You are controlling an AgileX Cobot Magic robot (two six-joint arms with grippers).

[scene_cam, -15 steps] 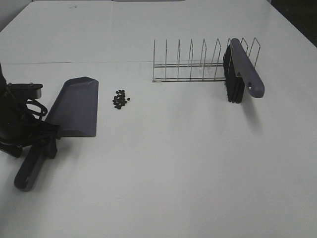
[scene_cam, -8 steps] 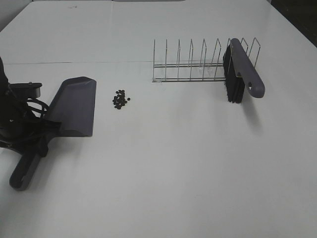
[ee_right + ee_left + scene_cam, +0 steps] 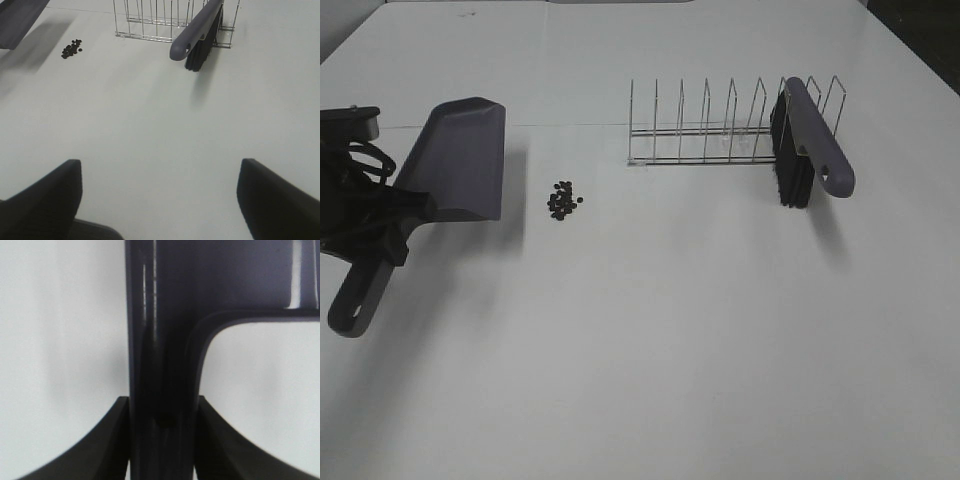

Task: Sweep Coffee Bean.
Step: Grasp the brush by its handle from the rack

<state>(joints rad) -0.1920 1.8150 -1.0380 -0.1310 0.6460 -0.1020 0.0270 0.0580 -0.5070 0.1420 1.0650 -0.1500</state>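
Left tool (image 3: 382, 232) clamped on dustpan (image 3: 460, 160) handle, pan held above table (image 3: 670, 350), left of coffee bean pile (image 3: 563, 200). Brush (image 3: 817, 140) far right of pile. Right tool (image 3: 160, 195) spread wide.

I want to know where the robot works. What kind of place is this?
Probably a robot practice table, not a real kitchen: a plain white table with just a dustpan, a brush parked in a wire rack, and a little pile of coffee beans.
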